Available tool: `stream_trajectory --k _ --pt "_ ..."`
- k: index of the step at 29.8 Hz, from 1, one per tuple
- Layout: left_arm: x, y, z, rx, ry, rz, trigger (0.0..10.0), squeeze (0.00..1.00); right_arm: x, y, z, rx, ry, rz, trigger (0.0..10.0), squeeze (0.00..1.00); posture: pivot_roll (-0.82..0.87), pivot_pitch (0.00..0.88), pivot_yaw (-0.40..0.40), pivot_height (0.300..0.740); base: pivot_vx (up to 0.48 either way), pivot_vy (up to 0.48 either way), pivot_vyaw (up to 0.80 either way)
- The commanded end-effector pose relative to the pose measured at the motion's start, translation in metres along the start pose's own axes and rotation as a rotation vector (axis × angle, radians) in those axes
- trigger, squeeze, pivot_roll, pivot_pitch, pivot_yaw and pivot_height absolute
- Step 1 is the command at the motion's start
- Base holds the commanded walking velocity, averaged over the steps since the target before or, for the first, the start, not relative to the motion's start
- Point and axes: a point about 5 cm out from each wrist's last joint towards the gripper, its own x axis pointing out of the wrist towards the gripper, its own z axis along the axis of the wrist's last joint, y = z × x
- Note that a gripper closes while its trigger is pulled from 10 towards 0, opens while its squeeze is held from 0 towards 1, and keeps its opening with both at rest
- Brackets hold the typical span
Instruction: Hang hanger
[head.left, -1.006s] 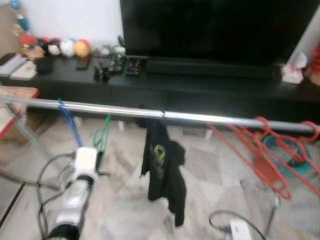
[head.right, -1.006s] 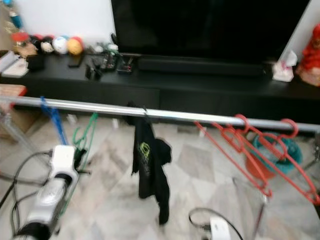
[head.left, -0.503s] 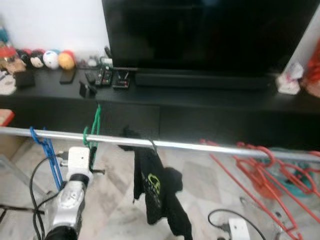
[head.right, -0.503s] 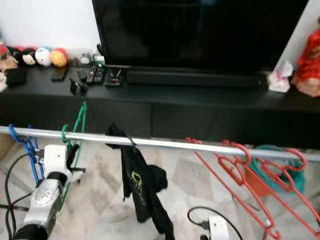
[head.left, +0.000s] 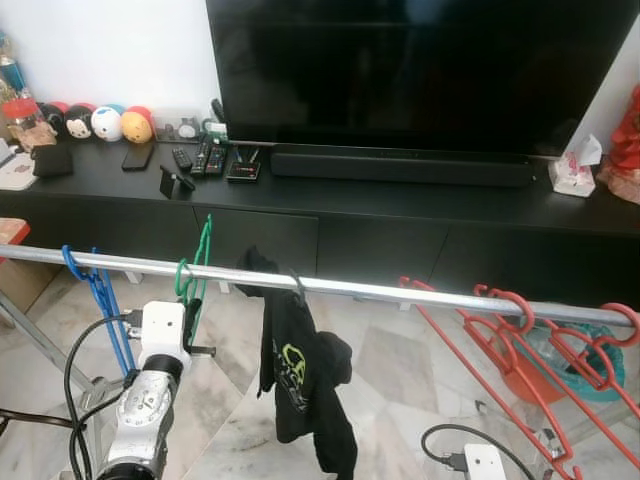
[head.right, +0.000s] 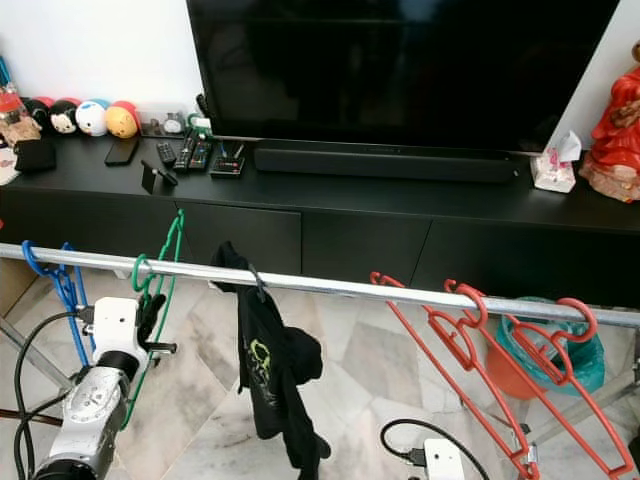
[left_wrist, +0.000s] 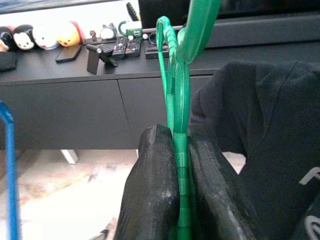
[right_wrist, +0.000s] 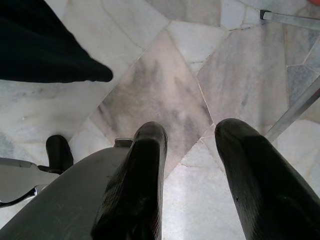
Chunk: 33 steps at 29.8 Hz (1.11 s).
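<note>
One green plastic hanger (head.left: 192, 277) now has its hook over the silver metal rail (head.left: 400, 292), raised since a second ago. Left gripper (left_wrist: 181, 165) fingers still clamp it; release remains. Right gripper (right_wrist: 192, 165) hangs idle, fingers apart.

Right gripper (right_wrist: 187, 165), jaws apart, above marble floor (right_wrist: 165, 90), near dark garment (right_wrist: 45, 45).

Left pincer (left_wrist: 181, 150) raised, clamped (right pincer (right_wrist: 192, 165) spread, idle).
</note>
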Motion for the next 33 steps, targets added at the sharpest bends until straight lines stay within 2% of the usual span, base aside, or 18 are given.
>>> stream_trajectory --k 1,3,12,17,19,25,32,33 --pt "0.011 -0.002 0.014 -0.003 -0.046 -0.047 10.0 0.0 0.0 0.001 -0.001 -0.009 0.006 0.002 10.0 0.0 -0.09 0.0 -0.009 0.74 0.0 0.0 0.0" --pt "0.016 -0.005 0.015 0.014 -0.028 -0.08 10.0 0.0 0.0 0.001 -0.001 -0.009 0.007 0.002 10.0 0.0 -0.09 0.0 -0.01 0.74 0.0 0.0 0.0" --pt "0.027 -0.01 0.012 0.047 0.06 -0.097 10.0 0.0 0.0 0.001 -0.002 -0.006 0.009 0.006 10.0 0.0 -0.1 0.0 -0.004 0.74 0.0 0.0 0.0" --pt "0.032 -0.01 0.009 0.058 0.115 -0.071 10.0 0.0 0.0 0.001 -0.002 -0.006 0.011 0.005 10.0 0.0 -0.1 0.0 -0.007 0.74 0.0 0.0 0.0" --pt "0.032 -0.01 0.007 0.042 0.12 -0.068 10.0 0.0 0.0 0.001 -0.002 -0.007 0.012 0.006 10.0 0.0 -0.1 0.0 -0.007 0.74 0.0 0.0 0.0" --pt "0.024 -0.019 -0.009 0.067 0.209 -0.117 10.0 0.0 0.0 0.001 -0.003 -0.011 0.013 0.008 10.0 0.0 -0.1 0.0 -0.008 0.74 0.0 0.0 0.0" --pt "0.02 -0.017 -0.014 0.055 0.228 -0.116 10.0 0.0 0.0 0.001 -0.003 -0.01 0.014 0.009 10.0 0.0 -0.1 0.0 -0.008 0.74 0.0 0.0 0.0" --pt "0.02 -0.016 -0.014 0.053 0.227 -0.114 10.0 0.16 0.0 0.001 -0.003 -0.01 0.015 0.009 10.0 0.0 -0.1 0.0 -0.006 0.74 0.0 0.0 0.0"
